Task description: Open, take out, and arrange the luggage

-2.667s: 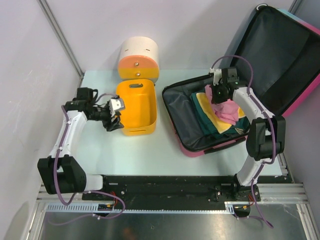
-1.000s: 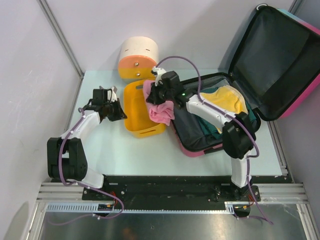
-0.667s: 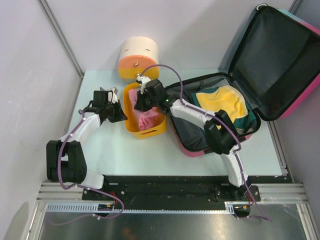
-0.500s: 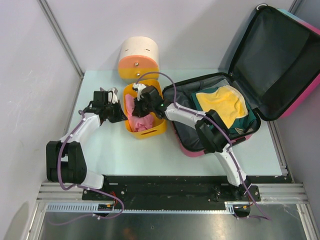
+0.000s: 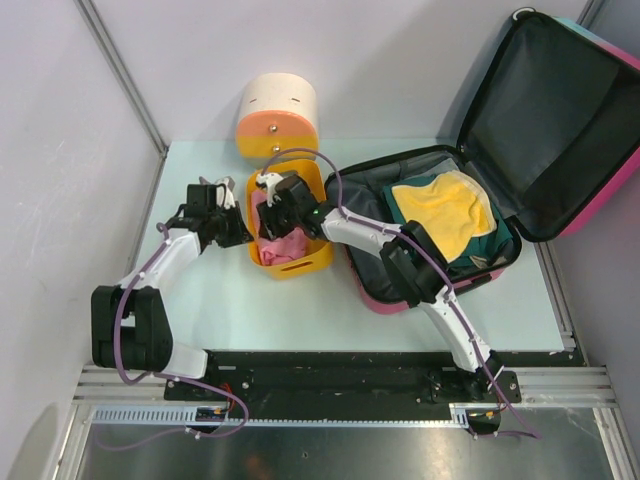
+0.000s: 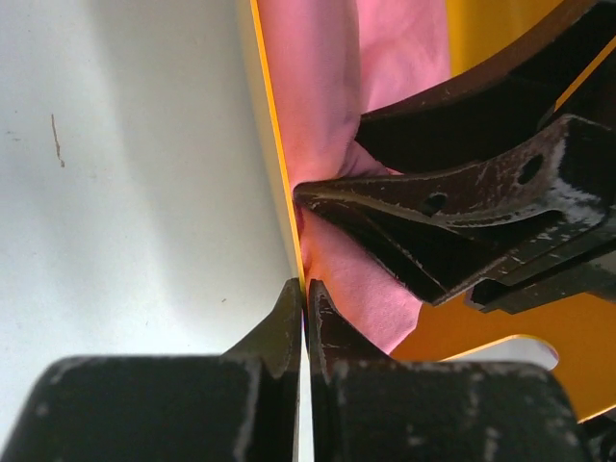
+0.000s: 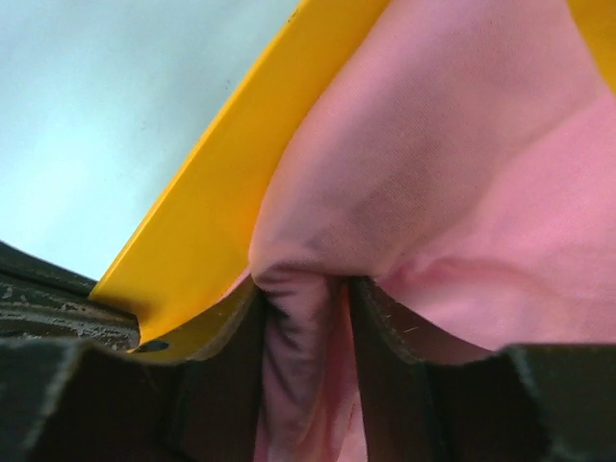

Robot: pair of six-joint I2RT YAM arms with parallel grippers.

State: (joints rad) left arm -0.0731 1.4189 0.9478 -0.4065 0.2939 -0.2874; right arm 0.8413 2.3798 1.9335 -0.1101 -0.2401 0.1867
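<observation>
Pink cloth point(image 5: 291, 243) has come across from the luggage point(image 5: 365, 215) into the yellow basket point(image 5: 300, 263). My right end effector point(image 7: 303, 318) is closing around its fold. My left end effector point(image 6: 305, 298) is clamped on the basket wall. The luggage lies open at the tabletop's right, with more to unpack.

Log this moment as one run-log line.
left pincer: shut on yellow plastic basket wall | right pincer: in basket, pink cloth between jaws | teal-pink hard-shell suitcase: open, clothes inside
</observation>
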